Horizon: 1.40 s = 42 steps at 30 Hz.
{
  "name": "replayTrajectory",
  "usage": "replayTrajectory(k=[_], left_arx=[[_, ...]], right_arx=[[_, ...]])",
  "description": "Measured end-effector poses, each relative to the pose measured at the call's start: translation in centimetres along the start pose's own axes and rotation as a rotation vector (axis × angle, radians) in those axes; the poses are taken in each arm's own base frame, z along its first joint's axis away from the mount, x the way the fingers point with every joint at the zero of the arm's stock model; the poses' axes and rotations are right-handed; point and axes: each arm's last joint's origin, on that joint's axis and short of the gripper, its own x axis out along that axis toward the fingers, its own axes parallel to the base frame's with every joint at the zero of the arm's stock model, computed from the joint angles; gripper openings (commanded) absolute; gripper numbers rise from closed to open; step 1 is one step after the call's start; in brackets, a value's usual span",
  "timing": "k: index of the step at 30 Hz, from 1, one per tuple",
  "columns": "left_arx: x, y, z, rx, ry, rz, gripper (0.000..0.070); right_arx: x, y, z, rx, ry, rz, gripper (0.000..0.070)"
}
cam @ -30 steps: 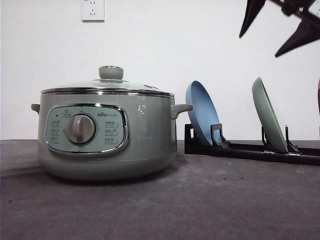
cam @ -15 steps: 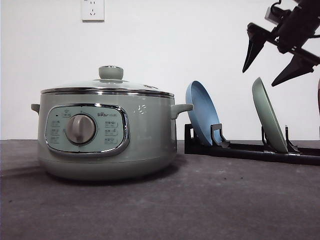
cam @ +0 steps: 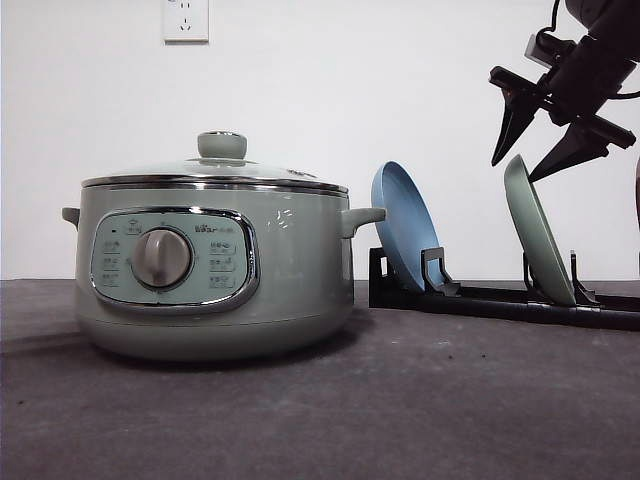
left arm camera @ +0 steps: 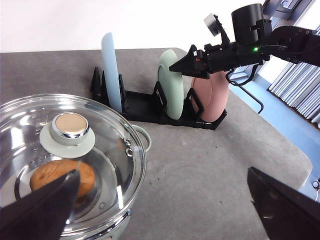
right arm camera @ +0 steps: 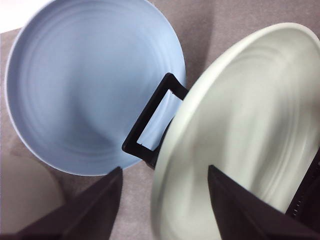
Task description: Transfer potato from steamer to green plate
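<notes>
Two black fingers of the right gripper (cam: 525,150) stand spread apart, empty, tips aimed down at the top rim of the green plate (cam: 538,235), which stands on edge in a black dish rack (cam: 500,298) at about three o'clock from the steamer (cam: 215,270). From the right wrist camera one finger sits on each side of that rim, so the step in hand looks to be lifting the plate out of the rack. It would go best with the rim centred between the fingers, a firm close on its upper edge, then a straight pull up clear of the rack's posts and away from the blue plate (cam: 405,235) in the neighbouring slot toward the steamer. The left gripper (left arm camera: 165,200) hangs above the steamer with its fingers also wide apart and holding nothing. The potato (left arm camera: 62,176) lies inside the steamer under the closed glass lid (left arm camera: 70,165); reflections blur its outline, and from the front it is hidden behind the pot's wall. A pink plate (left arm camera: 212,95) stands in the rack beyond the green one, partly covered by the right arm. Whether the fingertips already touch the green rim cannot be told, though that plate shows sharp from the right wrist camera.
</notes>
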Motion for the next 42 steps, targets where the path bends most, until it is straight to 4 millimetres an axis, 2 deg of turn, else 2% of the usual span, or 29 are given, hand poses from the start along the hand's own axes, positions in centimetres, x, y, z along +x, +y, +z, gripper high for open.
replayTrajectory(k=[8,19,22,25,32,36,42], left_arx=[[0.0,0.0,-0.2,-0.008,0.015,0.002,0.0700],[0.0,0.0,-0.2,-0.007,0.015,0.002,0.0700],[0.0,0.0,-0.2,-0.007,0.015,0.002,0.0700],[0.0,0.0,-0.2,-0.007,0.015,0.002,0.0700],[0.0,0.0,-0.2,-0.009,0.017,0.003,0.0700],[0.0,0.0,-0.3,-0.017,0.028,0.004,0.0700],[0.0,0.1,-0.4,-0.021,0.036,0.005,0.0700]], right_arx=[[0.0,0.0,0.1,-0.003,-0.006,0.002,0.0011],[-0.3,-0.2,0.3,0.045,0.007,0.088,0.0004],[-1.3,0.1,0.5,0.062,-0.007,0.118,0.0004],[-3.7,1.4,1.1,0.043,-0.059,0.147,0.0004],[-11.7,5.4,1.6,-0.067,-0.188,0.311,0.0004],[-15.5,7.4,0.4,-0.132,-0.191,0.366,0.0003],[-19.6,10.8,-3.4,-0.287,-0.109,0.397,0.0004]])
